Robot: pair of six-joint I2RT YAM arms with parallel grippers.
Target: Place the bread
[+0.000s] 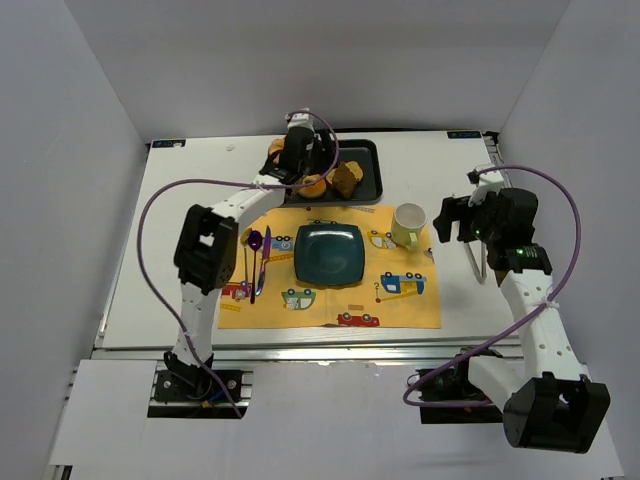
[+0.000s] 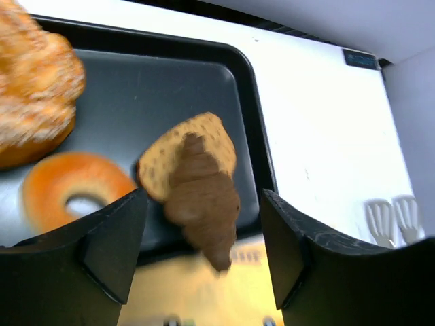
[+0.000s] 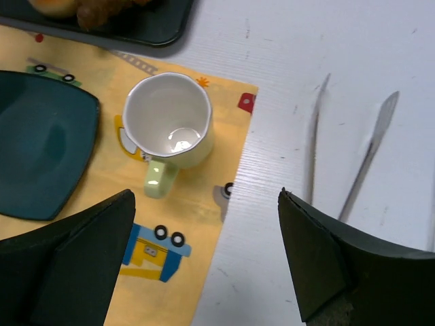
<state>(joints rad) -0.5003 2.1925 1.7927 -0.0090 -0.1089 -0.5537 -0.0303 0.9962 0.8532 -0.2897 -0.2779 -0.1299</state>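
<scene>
A: L gripper [image 2: 202,204]?
B: Hanging over the tray [image 2: 170,75], fingers wide but closing, gripping nothing. Croissant [image 2: 211,224] is lying below in the gap, leaning on a bread slice [image 2: 197,136], tip poking over the tray's near rim.
A: Rest of the tray?
B: Bagel [image 2: 75,187] & sugared bun [image 2: 34,88], both left of the slice.
A: R gripper [image 3: 205,200]?
B: Hovering by the mug [image 3: 170,122] on the mat [image 3: 190,272], wide open too, holding nothing. Plate [image 1: 328,253] is sitting mid-mat.
</scene>
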